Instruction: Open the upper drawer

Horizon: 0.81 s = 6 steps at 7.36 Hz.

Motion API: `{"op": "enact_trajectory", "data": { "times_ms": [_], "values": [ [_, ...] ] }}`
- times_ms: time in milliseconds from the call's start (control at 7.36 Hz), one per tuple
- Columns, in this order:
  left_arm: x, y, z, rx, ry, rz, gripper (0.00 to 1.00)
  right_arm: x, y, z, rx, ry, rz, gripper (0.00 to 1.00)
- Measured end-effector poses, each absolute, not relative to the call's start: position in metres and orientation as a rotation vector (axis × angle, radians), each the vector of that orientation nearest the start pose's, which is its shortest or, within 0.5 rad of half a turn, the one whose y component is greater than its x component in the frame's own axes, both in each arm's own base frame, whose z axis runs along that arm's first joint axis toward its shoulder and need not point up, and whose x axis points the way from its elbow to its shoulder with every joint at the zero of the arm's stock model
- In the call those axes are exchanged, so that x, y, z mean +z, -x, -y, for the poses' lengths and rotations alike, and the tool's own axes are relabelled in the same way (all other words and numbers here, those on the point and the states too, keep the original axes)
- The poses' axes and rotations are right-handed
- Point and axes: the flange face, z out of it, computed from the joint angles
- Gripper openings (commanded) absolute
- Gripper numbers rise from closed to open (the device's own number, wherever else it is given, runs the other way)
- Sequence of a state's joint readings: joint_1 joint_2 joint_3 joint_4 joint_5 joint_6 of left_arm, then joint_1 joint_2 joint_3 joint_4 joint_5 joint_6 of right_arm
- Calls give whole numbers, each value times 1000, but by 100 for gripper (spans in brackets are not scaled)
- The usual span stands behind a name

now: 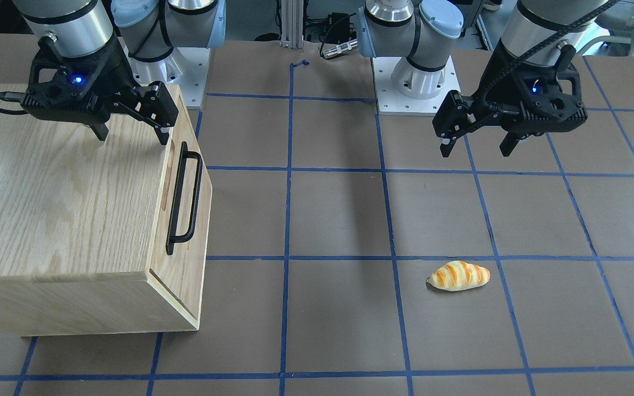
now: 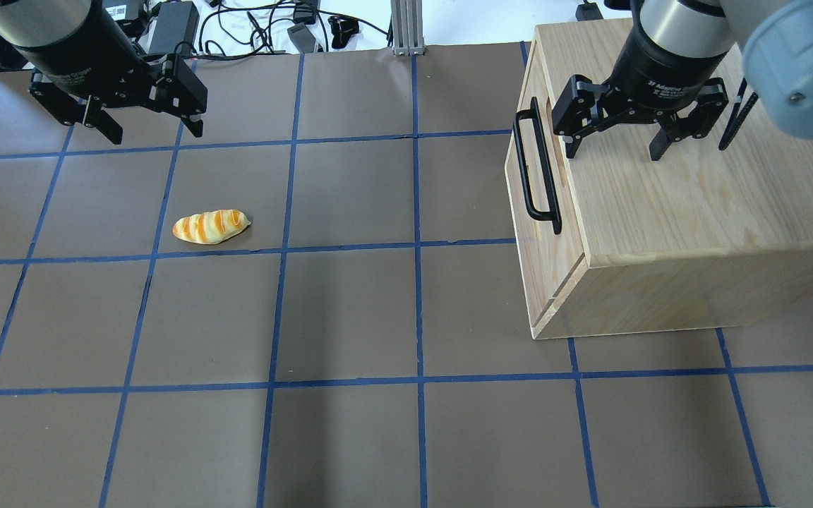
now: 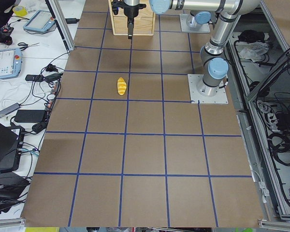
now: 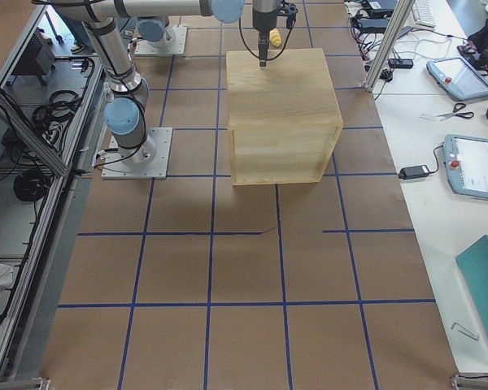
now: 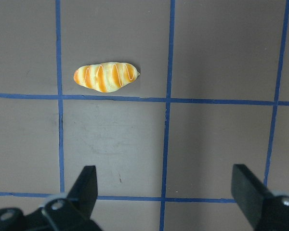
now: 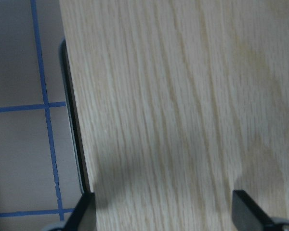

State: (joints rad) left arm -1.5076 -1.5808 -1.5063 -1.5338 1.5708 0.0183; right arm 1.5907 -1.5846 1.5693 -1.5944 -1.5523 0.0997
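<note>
Contents were hidden: the upper drawer (image 1: pixel 201 220) sat shut, flush in its wooden cabinet (image 2: pixel 696 204) on the table (image 2: pixel 350 317). The right end effector (image 2: pixel 612 152) hung spread open over the cabinet's top by its front edge; the left end effector (image 2: pixel 157 134), also released, hung near a bread roll (image 2: pixel 210 226).

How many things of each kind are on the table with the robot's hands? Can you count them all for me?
Bread roll: 1
Wooden cabinet: 1
Upper drawer with a black handle: 1
Grippers: 2, the left gripper and the right gripper, both with open jaws
Total: 5
</note>
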Motion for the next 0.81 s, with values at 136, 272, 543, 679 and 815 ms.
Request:
{"op": "enact_trajectory", "data": {
  "times_ms": [136,272,543,679,815],
  "values": [
    [519,101,510,-143,71,-3133,100,498,-145,487,-58,-124,-3118,100],
    [519,102,508,-143,78,-3134,100,498,-145,487,-59,-124,-3117,100],
    [513,103,509,-126,98,-3141,100,498,-145,487,-60,-124,-3117,100],
    [508,104,511,-112,107,-3148,100,498,-145,487,-60,-124,-3117,100],
    [507,107,511,-110,117,-3158,100,498,-145,487,-60,-124,-3117,100]
  ]
}}
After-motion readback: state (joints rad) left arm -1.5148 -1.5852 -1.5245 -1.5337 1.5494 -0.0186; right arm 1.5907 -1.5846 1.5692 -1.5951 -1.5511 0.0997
